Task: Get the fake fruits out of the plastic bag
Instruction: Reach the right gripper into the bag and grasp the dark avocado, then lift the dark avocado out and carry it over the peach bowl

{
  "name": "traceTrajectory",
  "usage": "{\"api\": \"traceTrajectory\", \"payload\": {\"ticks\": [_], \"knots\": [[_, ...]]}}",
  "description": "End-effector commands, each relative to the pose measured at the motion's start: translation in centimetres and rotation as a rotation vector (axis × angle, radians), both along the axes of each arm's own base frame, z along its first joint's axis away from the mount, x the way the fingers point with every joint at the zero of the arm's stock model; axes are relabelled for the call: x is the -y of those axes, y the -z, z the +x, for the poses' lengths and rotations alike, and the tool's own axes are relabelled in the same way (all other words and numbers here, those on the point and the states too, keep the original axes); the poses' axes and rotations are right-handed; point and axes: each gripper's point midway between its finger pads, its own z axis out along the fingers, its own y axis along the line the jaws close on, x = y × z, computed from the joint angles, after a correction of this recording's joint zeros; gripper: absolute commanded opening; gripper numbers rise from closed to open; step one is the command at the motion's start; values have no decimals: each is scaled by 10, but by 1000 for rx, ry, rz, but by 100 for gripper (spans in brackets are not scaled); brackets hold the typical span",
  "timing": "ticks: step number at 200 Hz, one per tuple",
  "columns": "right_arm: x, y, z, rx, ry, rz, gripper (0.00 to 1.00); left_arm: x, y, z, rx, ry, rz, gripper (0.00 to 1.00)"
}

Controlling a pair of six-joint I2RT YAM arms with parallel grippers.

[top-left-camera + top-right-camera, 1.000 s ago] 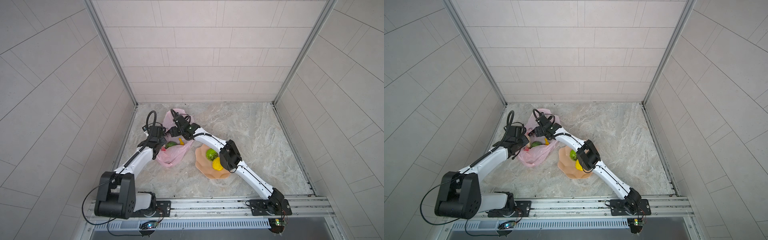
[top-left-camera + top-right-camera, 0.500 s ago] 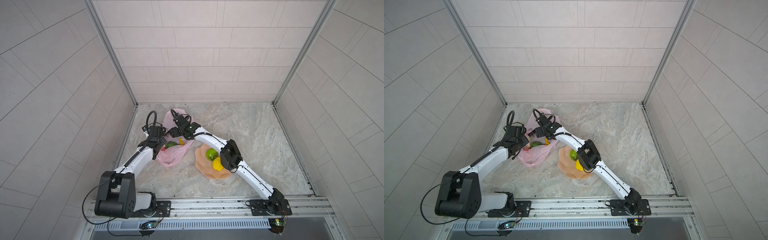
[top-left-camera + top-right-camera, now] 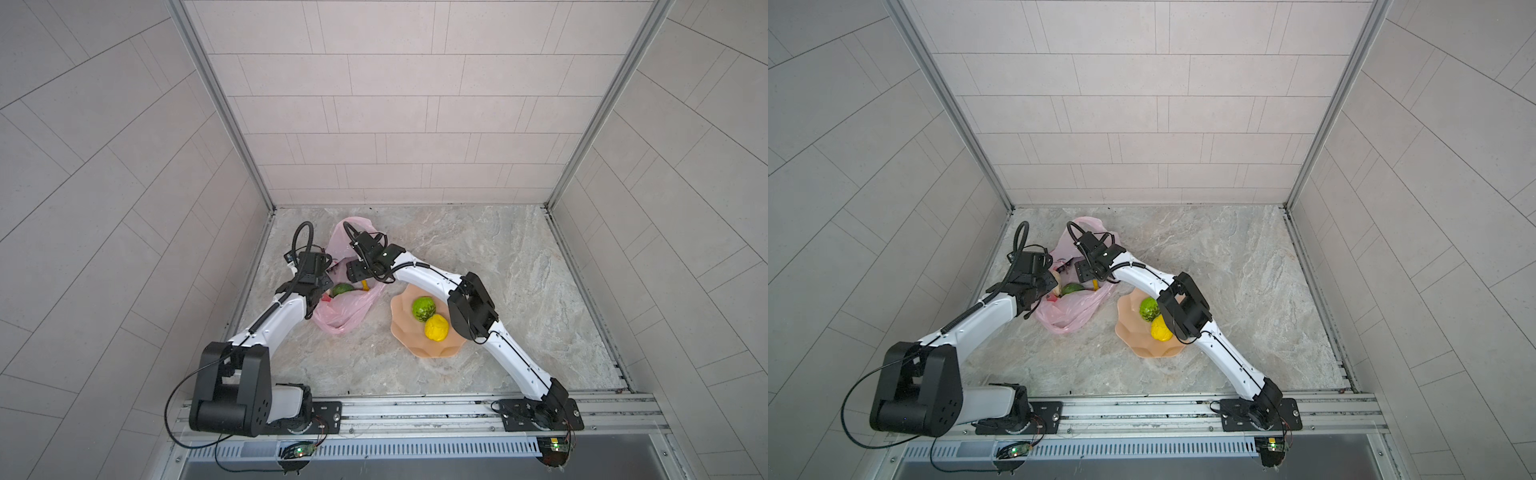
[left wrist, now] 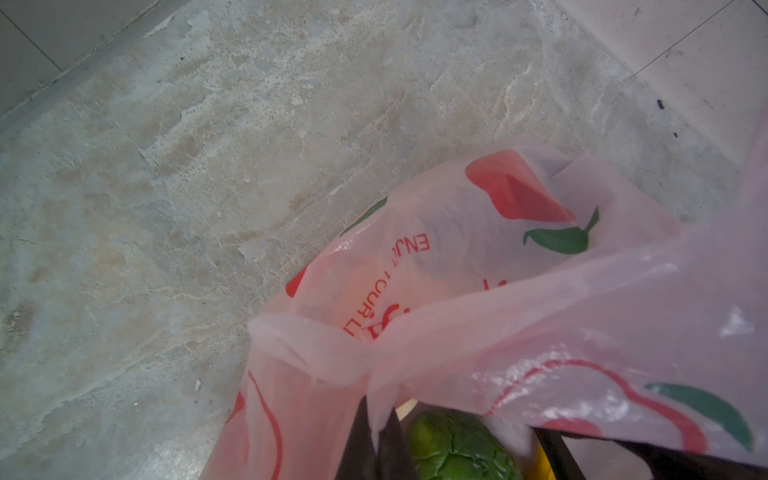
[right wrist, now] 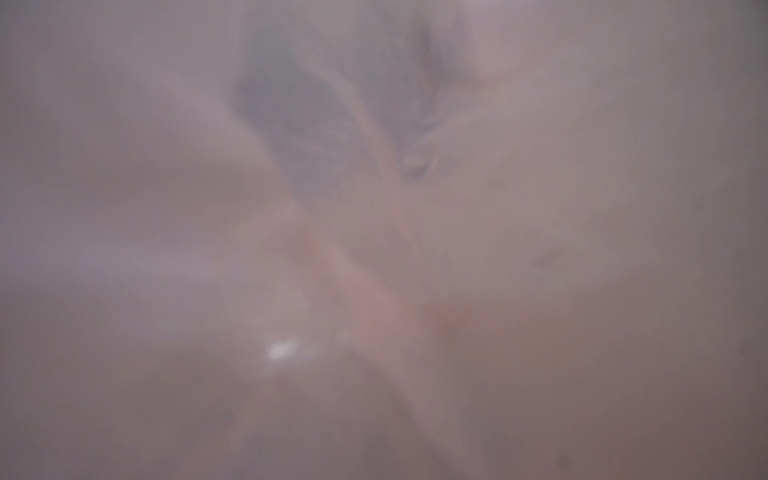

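Toward nine o'clock, left jaws pinch the flimsy bag (image 4: 457,257); right jaws: cannot tell; green fruit (image 4: 457,455) likely light, rigid; grip its middle.

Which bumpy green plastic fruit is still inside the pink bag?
The green one inside the open pink plastic bag; the other green fruit lies on the peach scalloped dish beside a yellow fruit.

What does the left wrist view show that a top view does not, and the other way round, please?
Only the left wrist view: red lettering on the bag, and the left gripper pinching its edge. Only a top view: the dish holding a green ball and a yellow fruit. Both: the bag and a green fruit inside it.
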Motion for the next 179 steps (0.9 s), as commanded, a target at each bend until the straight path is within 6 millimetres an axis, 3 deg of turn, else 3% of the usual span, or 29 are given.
{"api": "traceTrajectory", "payload": {"ticks": [1, 71, 111, 142, 179], "knots": [[-5, -51, -3, 68, 1, 75, 67, -4, 1, -1, -6, -9, 24, 0], [12, -74, -21, 85, 4, 100, 67, -4, -2, -1, 2, -7, 25, 0], [30, -110, -39, 104, 6, 132, 67, -3, 1, 0, -4, -2, 23, 0], [61, -140, -58, 121, 25, 157, 68, -3, 1, 0, -3, -2, 21, 0], [123, -148, -80, 104, 128, 130, 67, -3, -1, -1, -2, -2, 24, 0]]}}
